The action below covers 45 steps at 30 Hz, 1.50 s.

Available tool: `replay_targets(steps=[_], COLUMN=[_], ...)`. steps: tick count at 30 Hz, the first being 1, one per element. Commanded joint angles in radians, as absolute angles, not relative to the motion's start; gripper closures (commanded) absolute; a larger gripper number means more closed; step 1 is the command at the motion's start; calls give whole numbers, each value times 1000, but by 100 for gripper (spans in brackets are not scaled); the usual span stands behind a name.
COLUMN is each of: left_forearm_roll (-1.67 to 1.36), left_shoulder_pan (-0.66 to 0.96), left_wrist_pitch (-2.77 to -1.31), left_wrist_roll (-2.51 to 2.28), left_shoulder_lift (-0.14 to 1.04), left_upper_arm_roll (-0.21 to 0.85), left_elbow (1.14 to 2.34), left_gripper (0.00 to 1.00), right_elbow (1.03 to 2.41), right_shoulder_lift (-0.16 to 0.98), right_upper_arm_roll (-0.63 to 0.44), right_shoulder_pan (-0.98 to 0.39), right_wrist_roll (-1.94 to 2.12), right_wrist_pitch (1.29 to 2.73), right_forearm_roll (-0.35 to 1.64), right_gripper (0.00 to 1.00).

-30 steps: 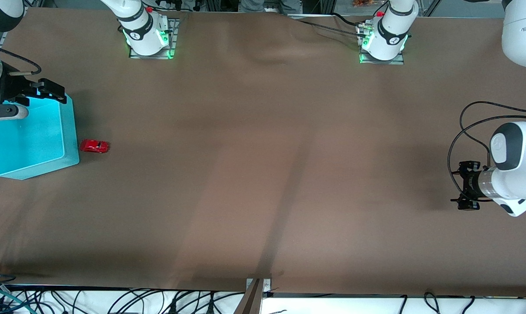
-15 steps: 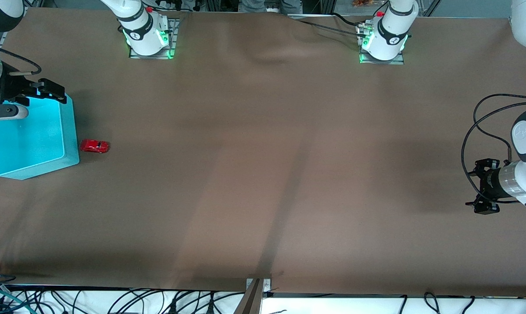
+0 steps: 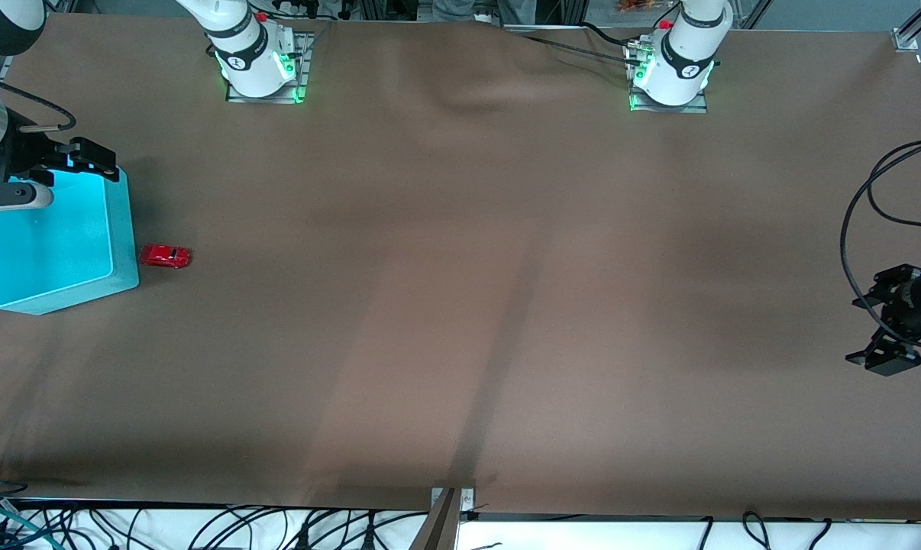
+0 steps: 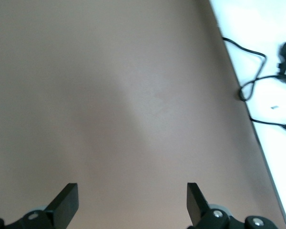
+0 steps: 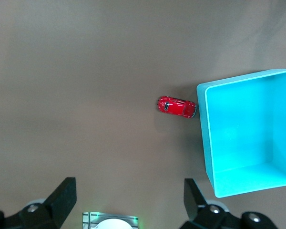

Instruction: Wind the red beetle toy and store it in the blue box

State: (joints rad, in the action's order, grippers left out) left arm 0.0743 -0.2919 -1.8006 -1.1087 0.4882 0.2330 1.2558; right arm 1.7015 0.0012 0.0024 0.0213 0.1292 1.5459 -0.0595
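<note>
The red beetle toy (image 3: pixel 165 256) (image 5: pixel 177 107) stands on the brown table just outside the blue box (image 3: pixel 124 229) (image 5: pixel 203 143), by the wall that faces the left arm's end. Nothing lies in the box. My right gripper (image 3: pixel 67 164) (image 5: pixel 128 202) hangs open over the box's corner toward the robots' bases and holds nothing. My left gripper (image 3: pixel 880 325) (image 4: pixel 132 205) hovers open and empty over bare table at the left arm's end, a long way from the toy.
Both arm bases (image 3: pixel 260 69) (image 3: pixel 670 76) glow green along the table's edge by the robots. The brown cloth has a wrinkle (image 3: pixel 468 95) between them. Cables (image 4: pixel 250 86) lie on the white floor past the table edge.
The left arm has drawn away toward its own end of the table, and its fingers opened a little wider. The toy, the box and the right gripper stayed put.
</note>
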Motion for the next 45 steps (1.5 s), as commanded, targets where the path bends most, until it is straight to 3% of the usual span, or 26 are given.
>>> replay_targets(steps=[1, 16, 33, 45], left_forearm_roll=[46, 57, 58, 90], left_shoulder_pan=[-304, -308, -311, -310], left_wrist_pitch=[-1779, -1778, -1618, -1615], left_wrist_roll=[-993, -533, 20, 132], left_shoulder_lift=[468, 451, 446, 439], left_upper_arm_roll=[238, 236, 226, 215], left_elbow=[1239, 1221, 1220, 1223], left_gripper=[0, 0, 0, 0], right_elbow=[1690, 1703, 1729, 1851], right_shoulder_lift=[-3, 29, 86, 98], right_upper_arm_roll=[3, 6, 3, -6], right_shoulder_pan=[20, 18, 25, 31], right_wrist_roll=[140, 143, 140, 141], right_wrist_pitch=[1531, 1552, 1617, 1799], right_forearm_roll=[-64, -72, -71, -69], right_gripper=[0, 0, 0, 0])
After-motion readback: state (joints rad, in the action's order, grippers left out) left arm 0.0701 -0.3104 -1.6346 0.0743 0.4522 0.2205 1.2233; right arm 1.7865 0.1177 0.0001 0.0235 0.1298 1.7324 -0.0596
